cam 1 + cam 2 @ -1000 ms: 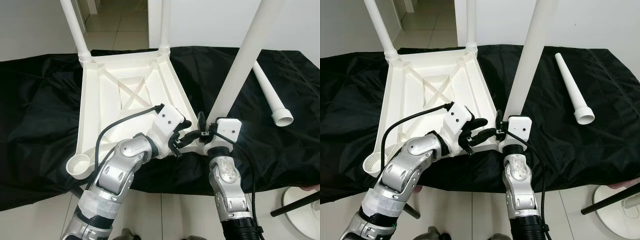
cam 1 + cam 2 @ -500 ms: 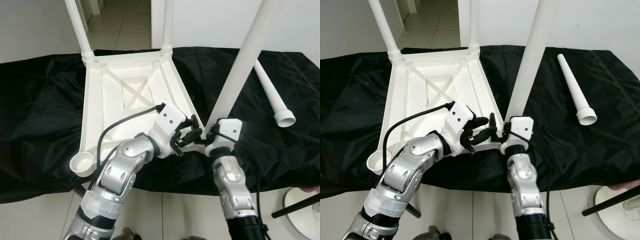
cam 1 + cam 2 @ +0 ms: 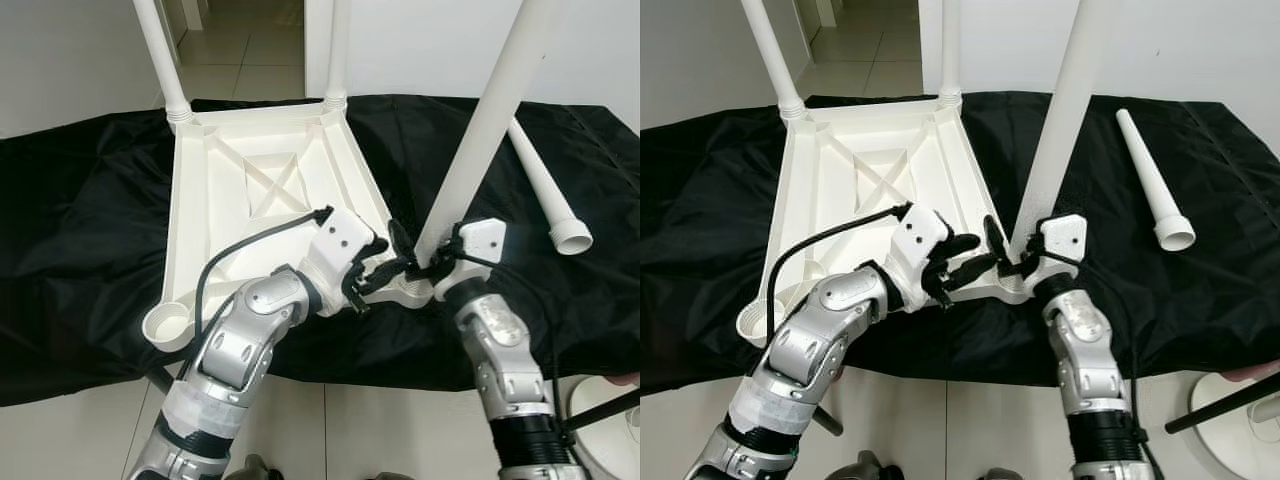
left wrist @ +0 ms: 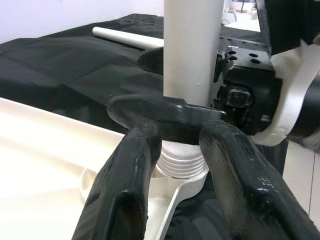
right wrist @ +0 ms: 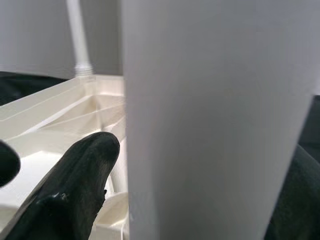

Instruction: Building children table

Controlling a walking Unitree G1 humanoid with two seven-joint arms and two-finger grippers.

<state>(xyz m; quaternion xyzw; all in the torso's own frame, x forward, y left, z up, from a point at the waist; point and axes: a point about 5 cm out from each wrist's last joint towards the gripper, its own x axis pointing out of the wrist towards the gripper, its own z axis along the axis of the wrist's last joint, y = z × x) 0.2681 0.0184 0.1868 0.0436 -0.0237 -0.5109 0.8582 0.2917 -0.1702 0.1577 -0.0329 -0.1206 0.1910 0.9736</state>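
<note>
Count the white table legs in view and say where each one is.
4. Two stand in the tabletop's far corners, one is at the near right corner between both grippers, and one lies loose on the black cloth at right.

The near leg [image 3: 478, 135] ran off the top edge, as did the two far legs [image 3: 160, 55] — their ends unseen. The right gripper partly covered the leg's socket [image 4: 181, 167] in the head views — thread seating could not be judged.
</note>
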